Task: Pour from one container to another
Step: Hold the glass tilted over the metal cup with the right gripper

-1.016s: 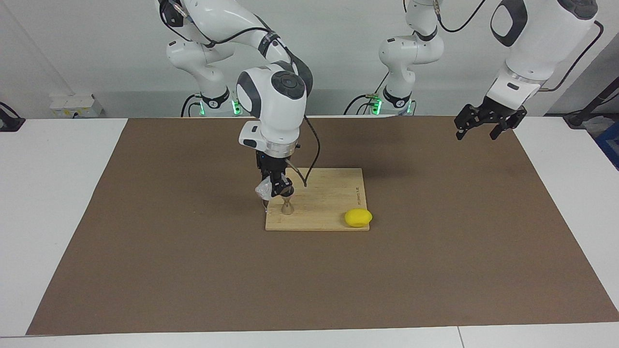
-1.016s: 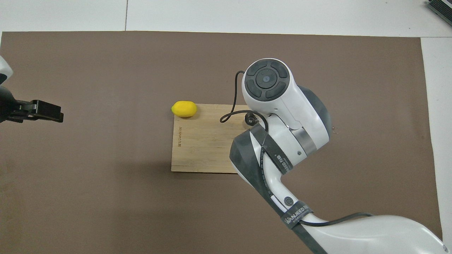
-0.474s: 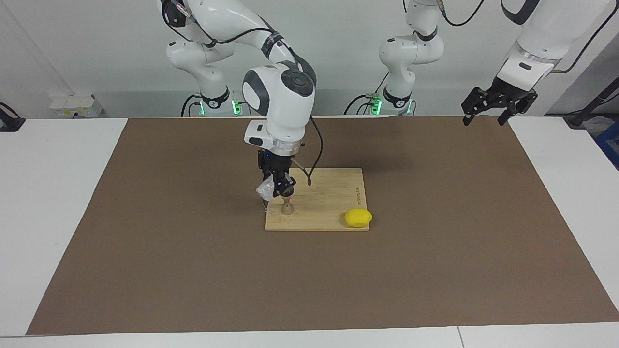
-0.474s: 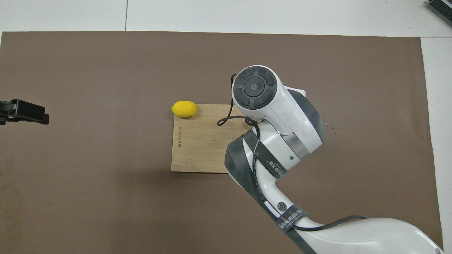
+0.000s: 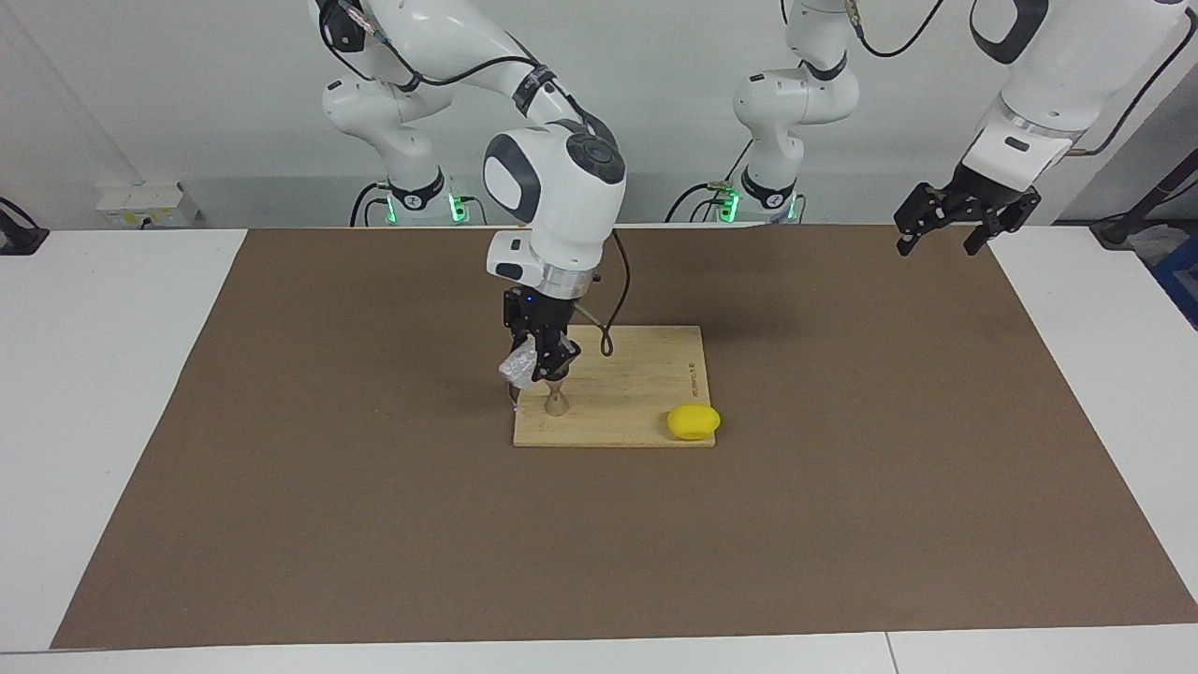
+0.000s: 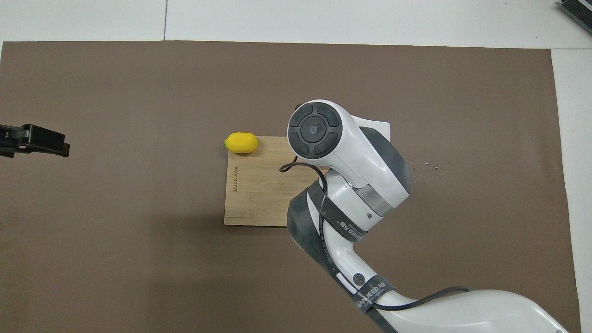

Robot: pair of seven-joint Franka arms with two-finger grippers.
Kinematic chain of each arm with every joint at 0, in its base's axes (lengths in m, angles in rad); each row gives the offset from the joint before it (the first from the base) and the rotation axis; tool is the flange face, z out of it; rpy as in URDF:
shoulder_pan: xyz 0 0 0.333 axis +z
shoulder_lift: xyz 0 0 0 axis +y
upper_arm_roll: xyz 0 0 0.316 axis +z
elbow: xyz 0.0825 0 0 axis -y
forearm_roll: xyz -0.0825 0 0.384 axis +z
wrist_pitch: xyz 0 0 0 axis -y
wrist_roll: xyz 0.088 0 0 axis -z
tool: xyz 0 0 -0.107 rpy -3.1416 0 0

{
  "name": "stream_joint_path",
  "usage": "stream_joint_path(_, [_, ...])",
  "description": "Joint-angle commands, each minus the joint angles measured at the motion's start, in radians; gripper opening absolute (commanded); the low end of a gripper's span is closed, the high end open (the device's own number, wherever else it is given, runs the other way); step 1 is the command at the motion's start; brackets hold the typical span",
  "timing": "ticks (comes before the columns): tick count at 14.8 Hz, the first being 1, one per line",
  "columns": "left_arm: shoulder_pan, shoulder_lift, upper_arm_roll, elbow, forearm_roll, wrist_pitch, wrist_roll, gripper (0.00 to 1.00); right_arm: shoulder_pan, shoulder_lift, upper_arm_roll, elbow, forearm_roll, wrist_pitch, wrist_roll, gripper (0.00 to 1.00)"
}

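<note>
Scene: brown mat covering white bench | right gripper is clamping tilted clear cup over jigger standing near cutting board edge | pour underway, contents unclear | left gripper is waiting, fingers apart, above bench corner.

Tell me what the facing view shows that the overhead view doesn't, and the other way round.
Facing view only: the right gripper, shut on the tilted clear cup just above the metal jigger, and both arm bases. Overhead view only: nothing new on the board; the right arm hides the cup, the jigger and its own gripper. Both: the wooden board, the lemon at its corner, and the left gripper, open, waiting over the mat.
</note>
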Motion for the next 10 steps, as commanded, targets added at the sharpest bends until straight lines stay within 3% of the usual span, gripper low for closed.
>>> stream_joint_path(1, [-0.019, -0.038, 0.011, -0.059, 0.017, 0.040, 0.004, 1.00, -0.006, -0.010, 0.006, -0.022, -0.032, 0.027, -0.003, 0.00])
stream_joint_path(10, [0.009, -0.038, 0.000, -0.061, 0.017, 0.045, 0.004, 1.00, 0.000, -0.015, 0.006, -0.026, -0.049, 0.029, -0.003, 0.00])
